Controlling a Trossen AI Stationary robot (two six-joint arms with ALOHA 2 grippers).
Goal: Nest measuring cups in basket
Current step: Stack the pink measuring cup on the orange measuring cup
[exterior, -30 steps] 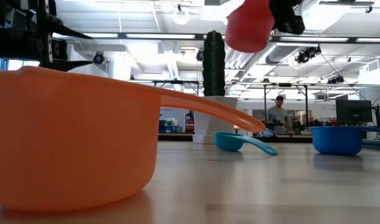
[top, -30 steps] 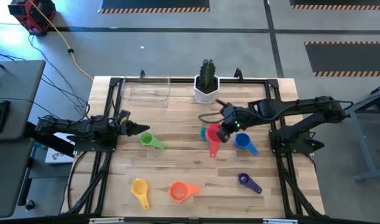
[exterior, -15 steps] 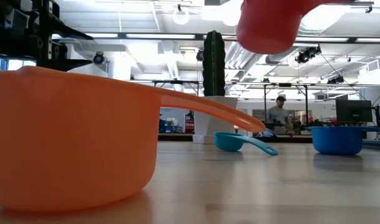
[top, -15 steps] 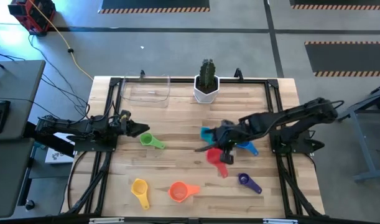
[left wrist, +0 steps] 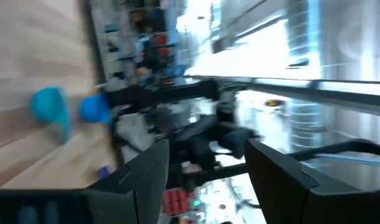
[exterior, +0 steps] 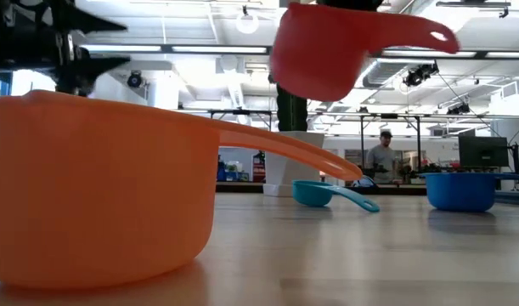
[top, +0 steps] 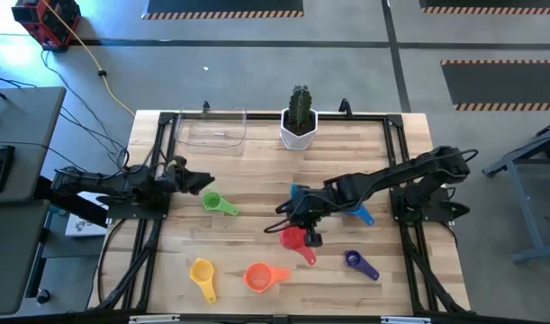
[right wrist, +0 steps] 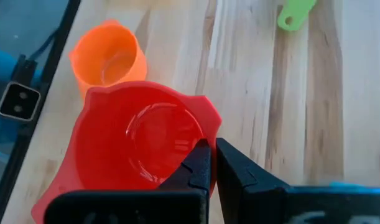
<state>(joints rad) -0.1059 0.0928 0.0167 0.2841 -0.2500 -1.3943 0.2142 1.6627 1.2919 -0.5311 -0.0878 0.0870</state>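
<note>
My right gripper (top: 300, 227) is shut on the red measuring cup (top: 297, 241) and holds it in the air over the middle of the table, just beyond the orange cup (top: 259, 276). Resting on their bases on the wood are the yellow (top: 202, 273), green (top: 217, 203), teal (top: 297, 192), blue (top: 354, 212) and purple (top: 358, 262) cups. The clear basket (top: 211, 131) stands at the far left edge. My left gripper (top: 199, 181) waits open at the table's left side, beside the green cup, with nothing between its fingers. My right gripper pinches the red cup's rim wall (right wrist: 193, 140), one finger (right wrist: 199, 163) inside the bowl and the other outside. The fingers slant down from the table's right and far side. The cup is lifted clear, mouth up and roughly level, its handle (exterior: 429, 34) sticking out sideways.
A white pot with a cactus (top: 299, 121) stands at the far edge, right of the basket. The black arm frames run along both table sides. Bare wood lies between the green cup and the red one.
My right gripper has moved toward the table's near edge and a little left, sinking and rolling its wrist. The red cup went with it, turning from tipped to mouth-up, and now hangs close to the orange cup.
</note>
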